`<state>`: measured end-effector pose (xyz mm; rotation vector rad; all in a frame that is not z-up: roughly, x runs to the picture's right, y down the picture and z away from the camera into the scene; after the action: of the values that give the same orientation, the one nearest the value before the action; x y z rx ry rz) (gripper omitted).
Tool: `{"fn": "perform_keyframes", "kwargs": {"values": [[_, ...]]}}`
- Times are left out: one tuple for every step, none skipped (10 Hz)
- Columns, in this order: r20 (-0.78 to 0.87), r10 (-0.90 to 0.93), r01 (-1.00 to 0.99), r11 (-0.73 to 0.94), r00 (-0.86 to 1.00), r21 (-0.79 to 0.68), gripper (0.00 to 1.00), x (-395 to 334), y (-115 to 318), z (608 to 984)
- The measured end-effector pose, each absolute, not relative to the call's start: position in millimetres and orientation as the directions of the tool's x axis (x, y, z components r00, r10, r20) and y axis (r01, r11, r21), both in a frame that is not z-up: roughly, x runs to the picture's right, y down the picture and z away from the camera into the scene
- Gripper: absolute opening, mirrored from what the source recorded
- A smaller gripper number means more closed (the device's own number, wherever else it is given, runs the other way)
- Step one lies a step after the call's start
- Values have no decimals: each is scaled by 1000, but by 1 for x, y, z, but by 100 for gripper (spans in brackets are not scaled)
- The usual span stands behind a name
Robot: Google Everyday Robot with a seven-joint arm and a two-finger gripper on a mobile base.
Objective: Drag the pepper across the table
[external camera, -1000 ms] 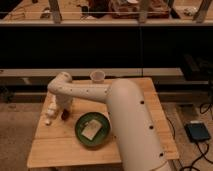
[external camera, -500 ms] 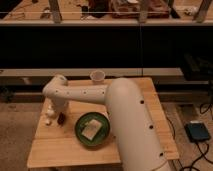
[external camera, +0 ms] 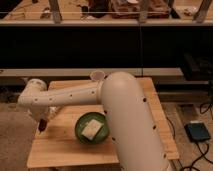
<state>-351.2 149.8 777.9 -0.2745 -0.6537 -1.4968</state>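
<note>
From my seat, the gripper (external camera: pixel 42 123) is up above the table near its left edge, right at one pepper (external camera: pixel 41 128); can't tell how the fingers stand. Right of that, one green plate (external camera: pixel 85 139) with one pale square thing (external camera: pixel 93 128) on it. One cup (external camera: pixel 97 76) at the far edge.

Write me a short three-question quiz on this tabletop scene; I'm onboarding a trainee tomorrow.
1. True or false: the round green plate sits on the square light wooden table.
2. Which edge of the table is the gripper near: A) the picture's left, B) right, C) far?
3. Fill in: the pepper is right at the ____.

Key: 1 true; 2 A; 3 gripper.
</note>
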Motion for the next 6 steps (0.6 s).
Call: {"fn": "perform_keyframes", "kwargs": {"values": [[559,-827,972,77,-64,224,0,-350,149,773],[568,-820,973,69,-69,219,0,-348,153,772],[588,-806,975,67,-73,213,0,-344,164,774],[598,-799,976,68,-71,206,0,-339,170,778],[620,-782,977,78,-63,197,0,-329,186,788],[643,-764,977,88,-59,194,0,-321,206,801]]}}
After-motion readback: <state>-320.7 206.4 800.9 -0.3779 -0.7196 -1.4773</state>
